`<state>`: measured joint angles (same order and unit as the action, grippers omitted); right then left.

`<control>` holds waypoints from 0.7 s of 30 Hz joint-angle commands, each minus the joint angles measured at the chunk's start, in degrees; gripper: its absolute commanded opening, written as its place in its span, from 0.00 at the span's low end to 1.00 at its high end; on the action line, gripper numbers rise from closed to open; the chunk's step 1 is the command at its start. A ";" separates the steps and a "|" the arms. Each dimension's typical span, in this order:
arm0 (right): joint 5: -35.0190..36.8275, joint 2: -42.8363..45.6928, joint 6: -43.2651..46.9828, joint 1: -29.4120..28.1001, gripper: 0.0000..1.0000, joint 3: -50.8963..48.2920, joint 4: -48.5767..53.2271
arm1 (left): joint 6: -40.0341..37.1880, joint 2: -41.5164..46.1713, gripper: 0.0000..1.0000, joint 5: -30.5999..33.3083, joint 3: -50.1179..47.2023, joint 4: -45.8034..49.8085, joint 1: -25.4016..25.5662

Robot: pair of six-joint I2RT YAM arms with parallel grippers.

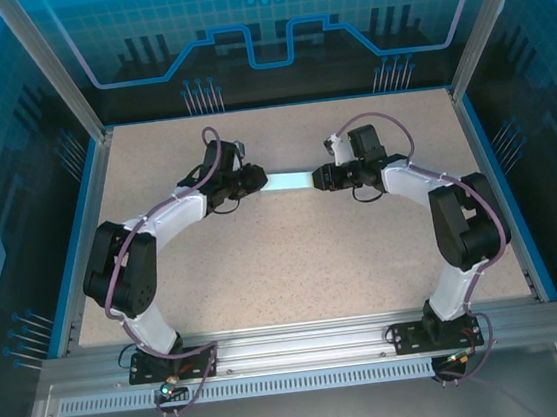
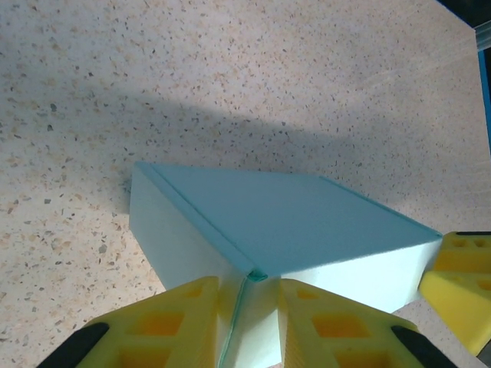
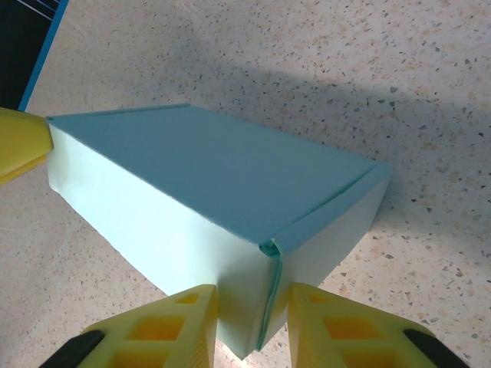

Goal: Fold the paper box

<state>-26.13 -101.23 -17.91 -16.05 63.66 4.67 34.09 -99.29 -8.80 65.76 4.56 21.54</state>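
Observation:
The paper box (image 1: 290, 181) is a small, flat, closed rectangular box of pale sky-blue card, held above the speckled table between the two arms. My left gripper (image 1: 258, 180) holds its left end: in the left wrist view the yellow fingers (image 2: 184, 322) pinch a corner of the paper box (image 2: 284, 222). My right gripper (image 1: 321, 177) holds the opposite end. There, the yellow fingers (image 3: 337, 326) clamp the near corner of the paper box (image 3: 207, 169), on either side of its vertical seam. A yellow fingertip of the other gripper (image 3: 19, 142) touches the far corner.
The speckled table (image 1: 294, 257) is bounded by a blue rim and aluminium posts (image 1: 46, 64). Both arms bend inward from their bases at the near edge. A metal rail (image 1: 304, 346) runs across the front.

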 commanded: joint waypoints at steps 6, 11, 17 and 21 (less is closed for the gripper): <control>-1.09 3.88 2.03 -1.83 0.33 -5.96 -3.38 | 0.75 2.54 0.29 -5.58 -8.50 -4.86 2.91; 1.15 5.55 1.00 -2.75 0.35 -10.43 -4.79 | 1.51 2.92 0.30 -5.10 -12.57 -6.97 3.89; 5.33 5.25 0.81 -2.93 0.39 -11.17 -0.97 | 1.62 1.12 0.35 -4.10 -14.50 -7.34 3.91; 11.96 6.83 1.59 -2.93 0.42 -9.94 5.04 | 0.30 1.98 0.44 -2.03 -14.74 -6.14 3.80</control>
<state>-19.27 -97.03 -17.06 -18.44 52.56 5.10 34.46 -97.71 -11.81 51.90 -1.23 25.30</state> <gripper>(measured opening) 0.410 0.424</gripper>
